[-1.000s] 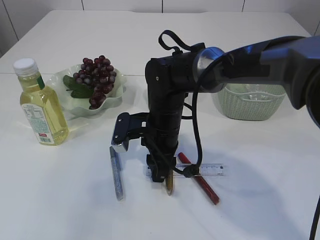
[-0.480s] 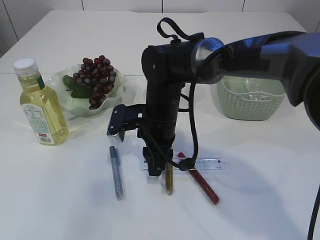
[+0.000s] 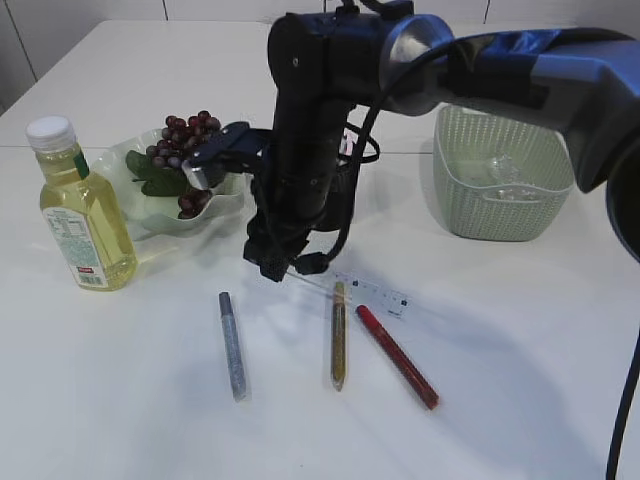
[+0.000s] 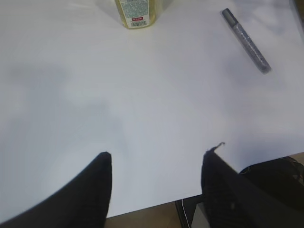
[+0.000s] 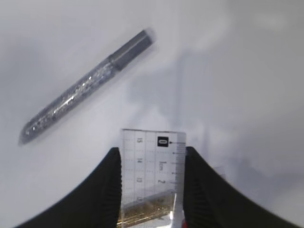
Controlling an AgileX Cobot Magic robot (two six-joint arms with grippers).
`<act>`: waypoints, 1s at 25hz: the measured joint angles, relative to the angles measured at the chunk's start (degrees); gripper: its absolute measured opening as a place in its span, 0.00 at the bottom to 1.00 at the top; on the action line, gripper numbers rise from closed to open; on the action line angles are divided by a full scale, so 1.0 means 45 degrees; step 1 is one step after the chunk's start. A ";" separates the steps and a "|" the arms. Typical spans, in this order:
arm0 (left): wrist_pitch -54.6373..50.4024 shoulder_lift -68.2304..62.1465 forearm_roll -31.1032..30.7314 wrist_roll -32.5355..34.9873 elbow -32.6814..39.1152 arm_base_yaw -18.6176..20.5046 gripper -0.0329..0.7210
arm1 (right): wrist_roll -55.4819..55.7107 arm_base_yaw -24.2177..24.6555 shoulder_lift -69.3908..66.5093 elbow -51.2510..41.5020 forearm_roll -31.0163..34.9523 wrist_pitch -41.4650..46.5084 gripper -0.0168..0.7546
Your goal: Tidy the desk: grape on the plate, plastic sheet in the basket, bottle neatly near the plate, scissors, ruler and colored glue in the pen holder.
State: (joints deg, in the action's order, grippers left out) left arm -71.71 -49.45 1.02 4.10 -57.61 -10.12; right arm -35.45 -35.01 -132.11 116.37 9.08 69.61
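My right gripper [image 3: 276, 268] is shut on one end of the clear ruler [image 3: 368, 291] and holds it above the table, its free end slanting down to the right. In the right wrist view the ruler [image 5: 153, 164] sits between the fingers [image 5: 111, 183]. Silver [image 3: 232, 346], gold [image 3: 339, 335] and red [image 3: 397, 356] glue pens lie on the table below. Grapes [image 3: 196, 152] rest on the pale green plate [image 3: 228, 203], and the bottle [image 3: 80, 212] stands left of it. My left gripper [image 4: 159, 153] is open and empty over the table's front edge. Scissors are hidden.
A pale green basket [image 3: 500, 195] stands at the back right, with something clear inside that I cannot make out. A dark shape [image 3: 343, 198] behind the right arm is mostly hidden. The left wrist view also shows the bottle's base [image 4: 137, 12] and the silver glue pen [image 4: 247, 40].
The right arm rose and swung back and to the left, lifting the ruler off the table. The glue pens stayed where they lay. The left gripper stayed open and did not move.
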 joint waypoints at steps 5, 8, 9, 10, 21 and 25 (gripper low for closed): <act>0.0000 0.0000 0.0000 0.0000 0.0000 0.0000 0.62 | 0.2990 0.0000 0.0000 0.0777 -0.0798 0.0061 0.42; 0.0000 0.0000 -0.0060 0.0000 0.0000 0.0000 0.62 | 0.4578 0.0000 0.0000 0.0830 -0.1413 0.0088 0.42; 0.0000 0.0000 -0.0068 0.0000 0.0000 0.0000 0.62 | 0.5130 0.0000 0.0000 0.0830 -0.1574 0.0088 0.42; 0.0000 0.0000 -0.0090 0.0000 0.0000 0.0000 0.62 | 0.5715 0.0000 0.0000 0.0830 -0.1694 0.0088 0.42; 0.0000 0.0000 -0.0226 0.0000 0.0000 0.0000 0.62 | 0.8269 0.0000 0.0426 0.0859 -0.2018 0.0146 0.42; 0.0000 0.0000 -0.0226 0.0000 0.0000 0.0000 0.62 | 0.8498 0.0000 0.0725 0.0859 -0.2503 0.0177 0.42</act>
State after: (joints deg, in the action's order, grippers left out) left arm -71.71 -49.45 0.00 4.10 -57.61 -10.12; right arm 2.79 -35.01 -128.85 120.23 -2.18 70.41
